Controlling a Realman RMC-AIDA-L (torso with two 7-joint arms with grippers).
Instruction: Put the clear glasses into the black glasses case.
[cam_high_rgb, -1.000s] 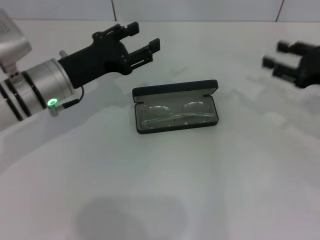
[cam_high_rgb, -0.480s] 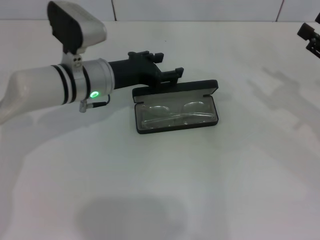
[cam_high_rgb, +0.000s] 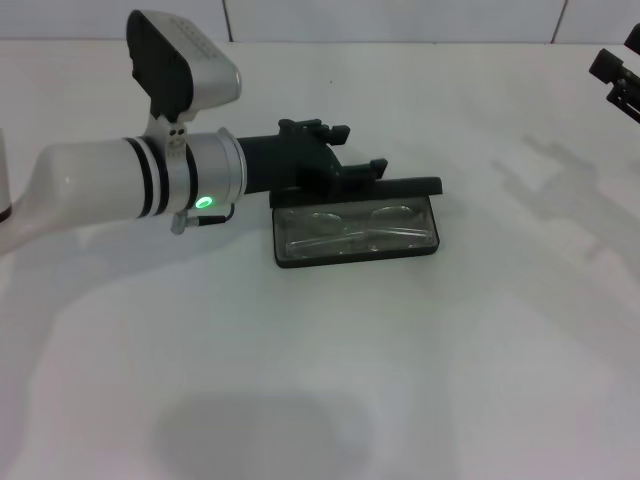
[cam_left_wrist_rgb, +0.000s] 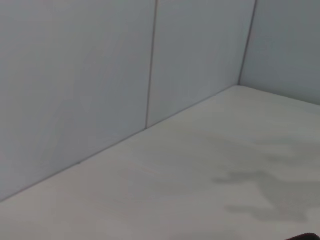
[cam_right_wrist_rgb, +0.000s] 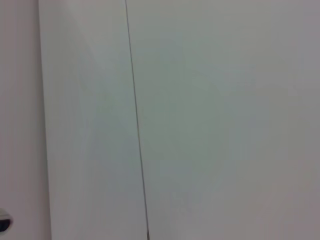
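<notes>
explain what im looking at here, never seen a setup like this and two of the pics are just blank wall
This is a two-armed robot working at a white table. The wide picture comes from a camera on its head, looking down. The other two come from cameras on its wrists, which right now face only wall and tabletop. On the table lies an open black case with clear glasses already inside. The left gripper sits at the case's lid, behind the glasses, holding nothing visible. The right gripper is off at the far right edge, idle.
</notes>
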